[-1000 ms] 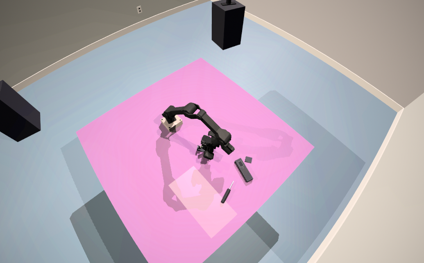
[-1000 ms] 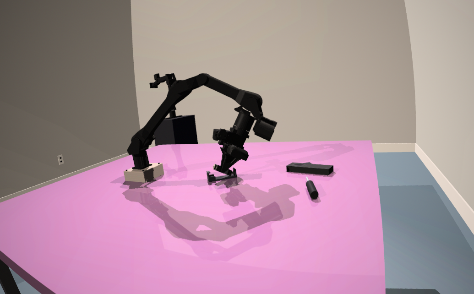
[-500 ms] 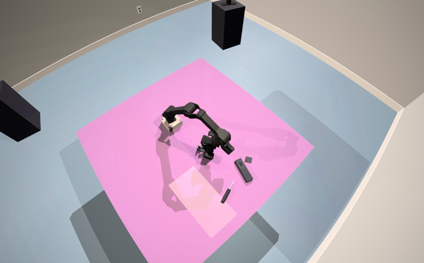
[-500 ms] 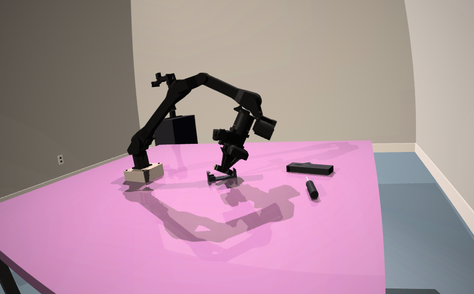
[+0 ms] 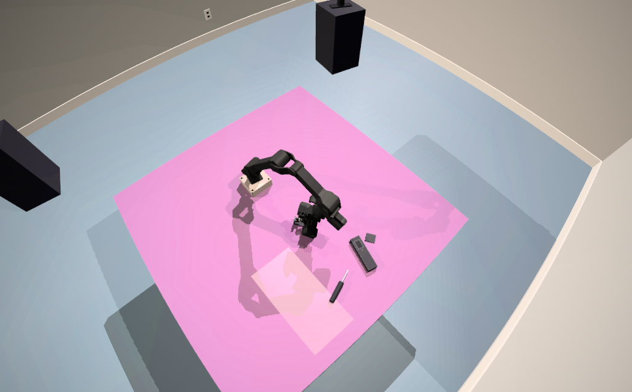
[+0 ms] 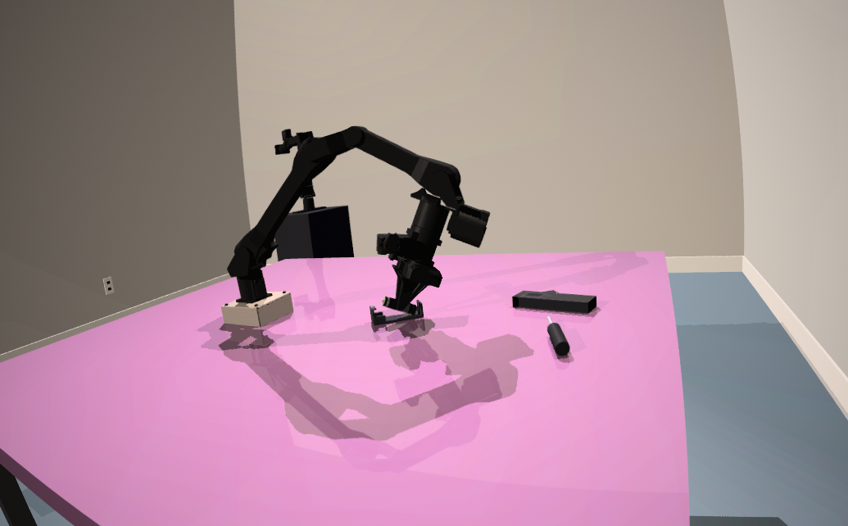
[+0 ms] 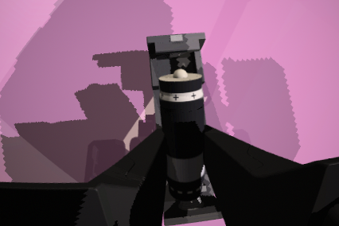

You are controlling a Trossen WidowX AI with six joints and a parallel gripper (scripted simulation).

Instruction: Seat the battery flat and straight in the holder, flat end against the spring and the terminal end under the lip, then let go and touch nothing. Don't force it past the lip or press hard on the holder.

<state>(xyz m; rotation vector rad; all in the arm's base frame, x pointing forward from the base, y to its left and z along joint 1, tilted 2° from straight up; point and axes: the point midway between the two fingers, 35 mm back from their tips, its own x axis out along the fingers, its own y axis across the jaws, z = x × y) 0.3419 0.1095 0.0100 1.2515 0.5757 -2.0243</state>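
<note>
Even, bright illumination; several overlapping soft shadows of the arm (image 6: 322, 170) fall across the tabletop (image 6: 152, 405). Wide-angle distortion bends the wall edges in the top and exterior views. Shadow borders in the wrist view appear jagged.

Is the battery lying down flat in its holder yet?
Not yet. The gripper is shut on the battery, which hangs tilted over the holder, knob end aimed at the lip.
</note>
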